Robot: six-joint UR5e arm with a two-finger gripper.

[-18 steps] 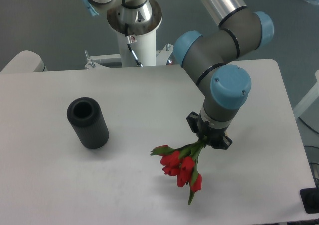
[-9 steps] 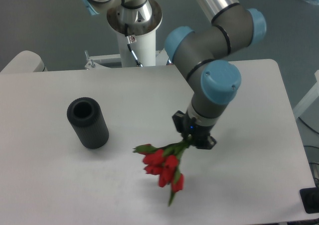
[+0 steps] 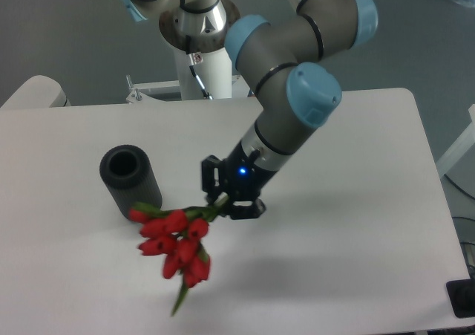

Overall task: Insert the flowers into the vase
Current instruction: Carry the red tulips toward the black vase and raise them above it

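Note:
The flowers (image 3: 175, 245) are a bunch of red tulip buds with green stems, hanging in the air above the table, buds pointing down and to the left. My gripper (image 3: 225, 203) is shut on their stem ends at the upper right of the bunch. The vase (image 3: 130, 182) is a matte black cylinder with a hollow top, standing upright on the table at the left. The bunch's leftmost buds hang just in front of the vase's lower right side. The fingertips are mostly hidden by the gripper body and stems.
The white table (image 3: 356, 261) has its right edge near x 600 and its front edge at the bottom of the view. The arm's white base column (image 3: 200, 60) stands behind the table's back edge. A black object (image 3: 462, 298) sits at the bottom right corner.
My gripper has moved left and lifted, carrying the flowers from the table's right centre toward the vase. The bunch now hangs next to the vase. The vase has not moved.

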